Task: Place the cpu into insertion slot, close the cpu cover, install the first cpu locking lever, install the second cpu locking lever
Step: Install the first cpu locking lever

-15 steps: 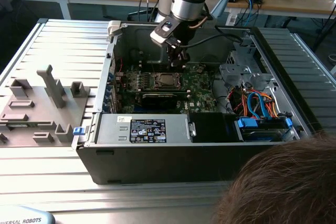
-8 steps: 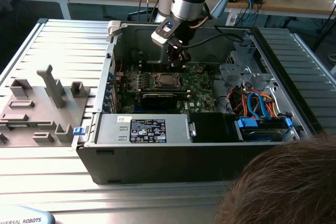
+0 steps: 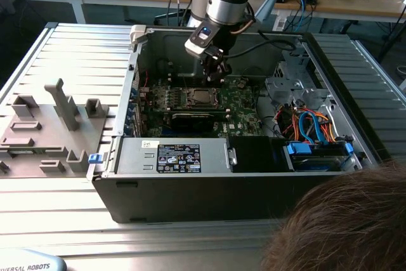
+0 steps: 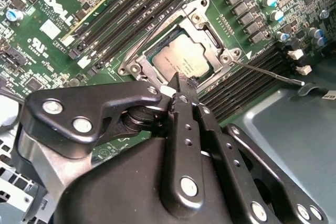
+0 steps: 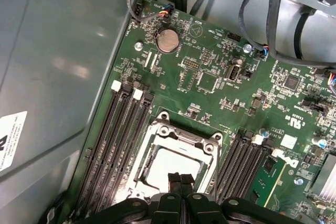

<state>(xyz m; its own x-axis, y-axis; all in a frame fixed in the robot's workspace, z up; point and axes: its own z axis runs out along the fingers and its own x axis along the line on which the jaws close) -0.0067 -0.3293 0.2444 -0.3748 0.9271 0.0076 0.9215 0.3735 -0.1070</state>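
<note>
Now | gripper (image 4: 176,83) fingers pressed together | tips at the edge of the cpu cover (image 4: 202,14) | cpu (image 4: 178,59) lies flat in its window, just beside the tips, middle of the green board (image 5: 210,82)

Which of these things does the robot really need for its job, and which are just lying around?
For the job:
pincer, shut, by the socket
cpu
cpu cover, framing the cpu
thin locking lever

Just lying about:
memory slots
round battery
blue and orange cables
grey plastic holders
</note>
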